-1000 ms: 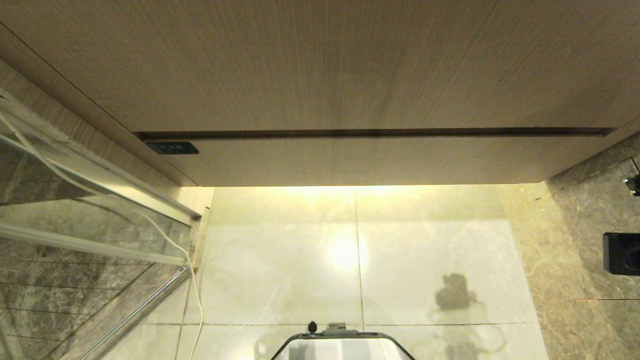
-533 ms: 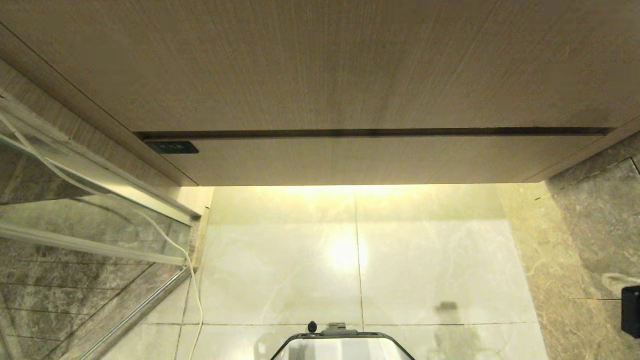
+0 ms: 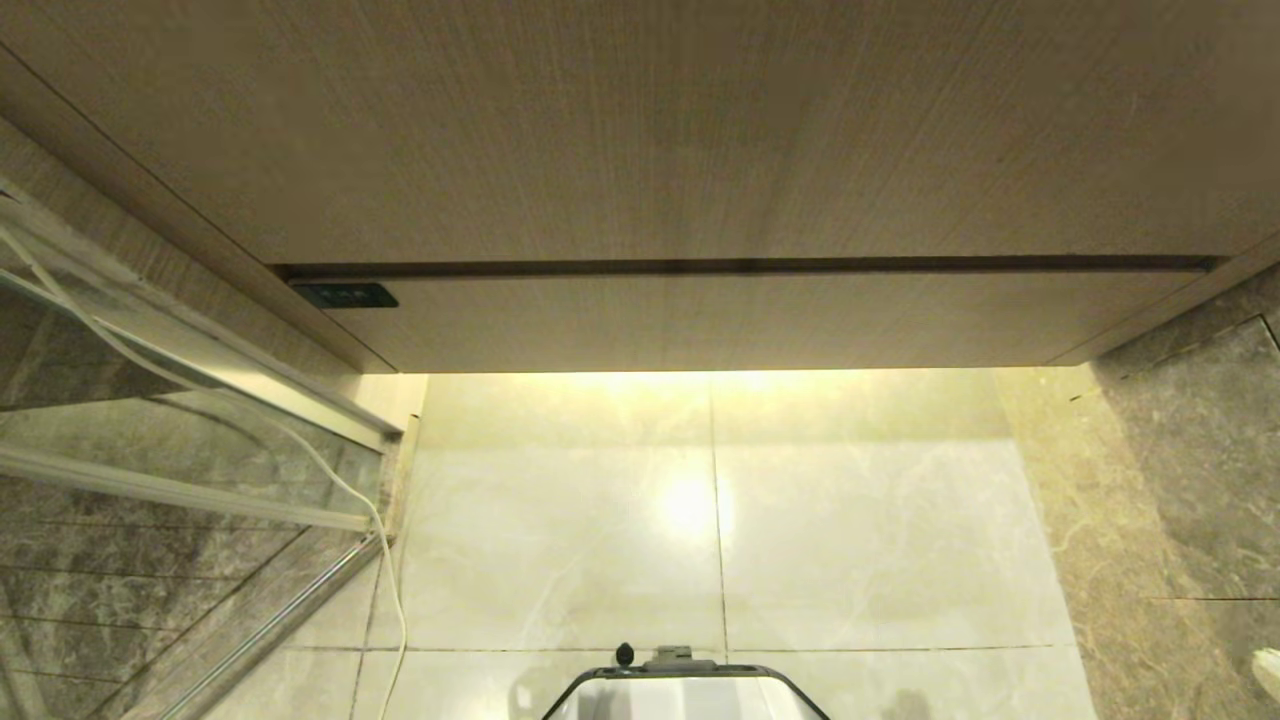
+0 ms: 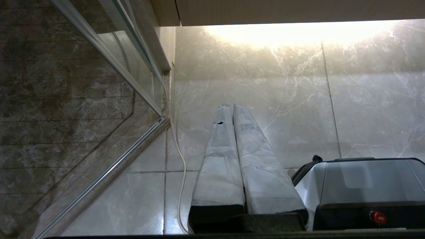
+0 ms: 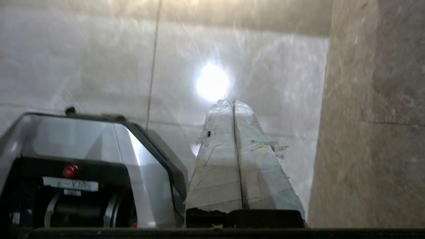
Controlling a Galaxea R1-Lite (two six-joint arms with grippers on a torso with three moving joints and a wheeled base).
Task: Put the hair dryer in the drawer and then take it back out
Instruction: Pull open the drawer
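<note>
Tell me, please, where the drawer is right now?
In the head view the drawer sits shut, centre frame, below the taller wood panel and above the lit floor tiles.

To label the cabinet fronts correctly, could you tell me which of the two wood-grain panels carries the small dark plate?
The drawer, the shallow lower panel under the dark gap: the plate sits at its left end. The taller panel above is plain.

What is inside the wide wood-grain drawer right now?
Cannot be seen: the light-brown wood-grain drawer is shut, its flat front hiding the interior. No hair dryer shows in any view.
</note>
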